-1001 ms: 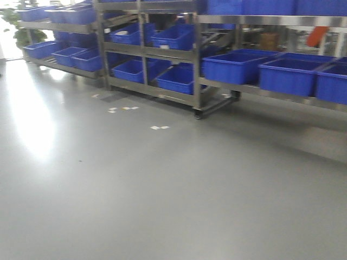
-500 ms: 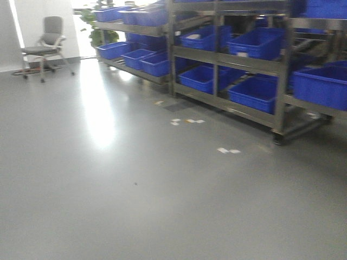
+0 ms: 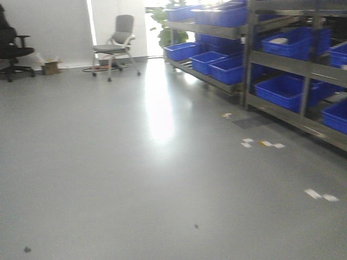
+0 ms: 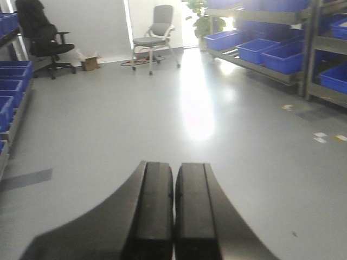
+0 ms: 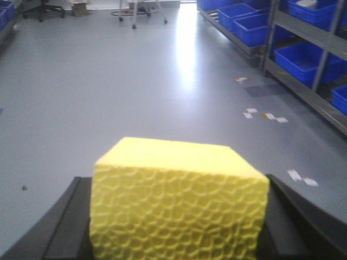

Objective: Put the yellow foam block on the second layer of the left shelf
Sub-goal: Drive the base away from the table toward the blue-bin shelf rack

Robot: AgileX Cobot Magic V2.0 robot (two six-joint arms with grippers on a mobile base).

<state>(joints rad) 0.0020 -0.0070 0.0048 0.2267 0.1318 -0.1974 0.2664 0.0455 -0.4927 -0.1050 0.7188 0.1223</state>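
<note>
As the robot turns left, sliding the steel racks of blue plastic bins (image 3: 282, 59) rightward and bringing a grey office chair (image 3: 120, 40) into view, the right gripper (image 5: 181, 227) pinches the bright yellow foam block (image 5: 179, 189), the left gripper (image 4: 174, 211) has its fingers pressed together, and placement looks some way off.

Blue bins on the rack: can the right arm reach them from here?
Probably not. Open floor lies between the robot and the rack with its bins, and the right gripper is shut on the yellow block.

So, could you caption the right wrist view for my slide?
Right fingers holding the yellow foam block above a grey floor; blue bins on shelves at right.
</note>
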